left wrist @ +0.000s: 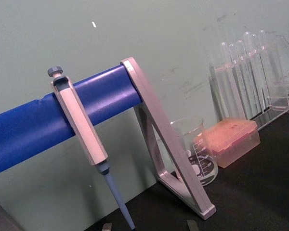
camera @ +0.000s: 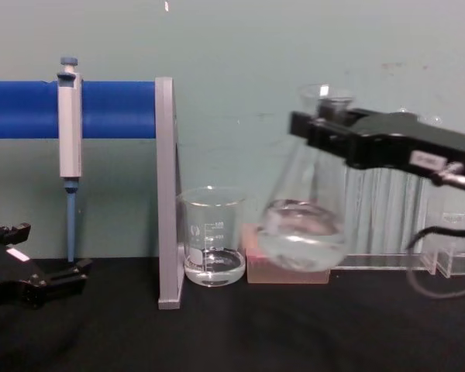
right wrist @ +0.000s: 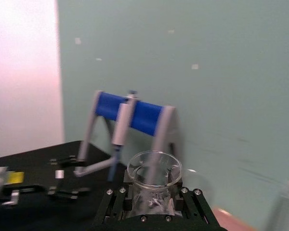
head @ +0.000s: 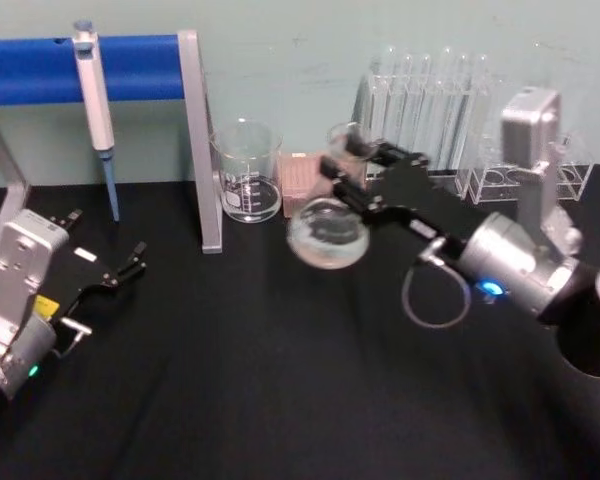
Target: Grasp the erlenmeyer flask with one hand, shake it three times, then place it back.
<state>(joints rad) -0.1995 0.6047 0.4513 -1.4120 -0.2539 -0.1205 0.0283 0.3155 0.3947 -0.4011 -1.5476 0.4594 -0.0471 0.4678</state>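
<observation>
1. Erlenmeyer flask [camera: 306,225]: off the black table [head: 280,400], up in the air in front of the pink box [camera: 287,277] and just beside the beaker [camera: 211,246]. It's tilted, with clear liquid pooled in the base.
2. Handling, my read: thin glass, slick and fragile. The liquid makes it bottom-heavy and it will slosh. Best hold is the neck under the flared rim, since the rim stops slip-through.
3. My right gripper [camera: 323,128]: jaws clamped on that neck, narrow gap, touching nothing else.
4. My left gripper [head: 120,268]: parked low at the table's left, jaws apart, empty.
</observation>
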